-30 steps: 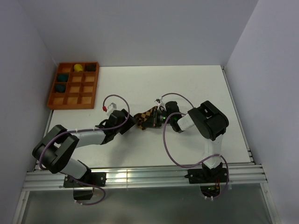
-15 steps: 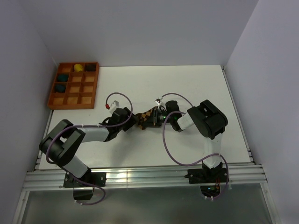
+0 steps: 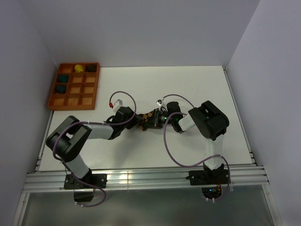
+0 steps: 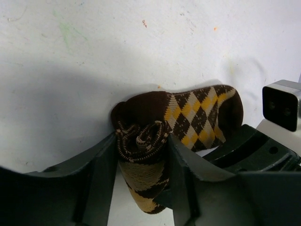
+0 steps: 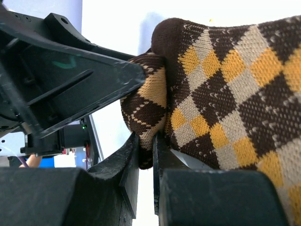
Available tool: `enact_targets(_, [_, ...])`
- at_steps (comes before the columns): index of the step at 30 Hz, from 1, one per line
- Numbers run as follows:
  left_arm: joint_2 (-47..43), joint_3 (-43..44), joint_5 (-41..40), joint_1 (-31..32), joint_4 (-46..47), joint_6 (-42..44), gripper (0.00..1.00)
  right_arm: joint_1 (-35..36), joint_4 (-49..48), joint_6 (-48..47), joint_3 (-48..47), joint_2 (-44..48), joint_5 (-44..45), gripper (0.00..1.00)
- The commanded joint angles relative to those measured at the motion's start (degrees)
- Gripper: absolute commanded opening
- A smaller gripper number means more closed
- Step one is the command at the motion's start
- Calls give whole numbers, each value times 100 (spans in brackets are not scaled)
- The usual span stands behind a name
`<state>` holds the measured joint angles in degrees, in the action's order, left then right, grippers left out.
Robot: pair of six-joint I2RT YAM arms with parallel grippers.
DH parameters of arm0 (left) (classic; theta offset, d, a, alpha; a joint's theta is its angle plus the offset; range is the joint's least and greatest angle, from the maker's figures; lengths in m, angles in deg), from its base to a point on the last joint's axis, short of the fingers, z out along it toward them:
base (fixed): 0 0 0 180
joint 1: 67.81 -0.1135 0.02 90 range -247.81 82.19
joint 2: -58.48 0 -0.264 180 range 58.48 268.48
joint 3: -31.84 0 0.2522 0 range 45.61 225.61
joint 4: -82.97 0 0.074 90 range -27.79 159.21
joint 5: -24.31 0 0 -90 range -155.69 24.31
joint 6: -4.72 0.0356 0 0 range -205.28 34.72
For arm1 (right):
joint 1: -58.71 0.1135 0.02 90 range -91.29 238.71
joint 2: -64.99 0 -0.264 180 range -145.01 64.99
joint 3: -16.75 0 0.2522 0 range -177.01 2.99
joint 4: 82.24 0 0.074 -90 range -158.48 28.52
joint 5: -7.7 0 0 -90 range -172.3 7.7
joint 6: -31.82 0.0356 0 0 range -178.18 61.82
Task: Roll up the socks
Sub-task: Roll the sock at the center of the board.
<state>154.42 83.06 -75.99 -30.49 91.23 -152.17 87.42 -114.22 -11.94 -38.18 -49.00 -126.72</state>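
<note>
Two grippers found meeting at the desk's centre, well in from the near edge. Confirmed left gripper (image 3: 137,123) clamped on the socks (image 3: 146,116). Confirmed right gripper (image 3: 154,121) pinching the same bundle from the opposite side. Noted brown knit with a yellow and cream argyle pattern, lying on the white desk (image 3: 188,89). Found one end wound into a tight coil, the rest flatter and patterned.

From the left wrist view: saw the coiled end wedged between both fingers (image 4: 104,174), touching each, with the patterned part stretching toward the right gripper's dark body. Could not tell there how the right jaws stand.

From the right wrist view: saw those jaws nearly together, nipping a fold of knit low on the bundle, with the left gripper's black finger pressed against the coil. Got only position from the overhead view; too coarse for either grip.

At the far left corner: recorded an orange divided tray (image 3: 73,108). Counted a yellow ball (image 3: 79,68) and a dark ball (image 3: 91,68) side by side in the far row. Counted two teal balls (image 3: 63,78) down the left column, one per compartment.
</note>
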Motion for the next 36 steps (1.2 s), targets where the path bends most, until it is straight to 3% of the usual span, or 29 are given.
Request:
enact_targets(1, [320,113,-7,-14,-347,98,48,29,513,-97,206,-211,136,0])
enact_targets(6, [443,131,11,-14,-444,115,30,30,855,-483,223,114,434,5])
enact_targets(9, [478,201,-24,-14,-611,177,20,47,1163,-808,241,491,627,19])
enact_targets(15, [408,306,-209,38,-1006,256,13,310,2015,-1773,303,1834,1892,39])
enact_targets(23, [215,447,-472,205,-1560,256,13,1416,2640,-2961,153,2592,4175,48])
enact_targets(30, [56,394,-481,293,-1701,203,14,2120,2421,-3525,170,2593,5468,50])
enact_targets(36, [12,377,-446,328,-1701,203,13,2446,2016,-3885,285,2655,5849,51])
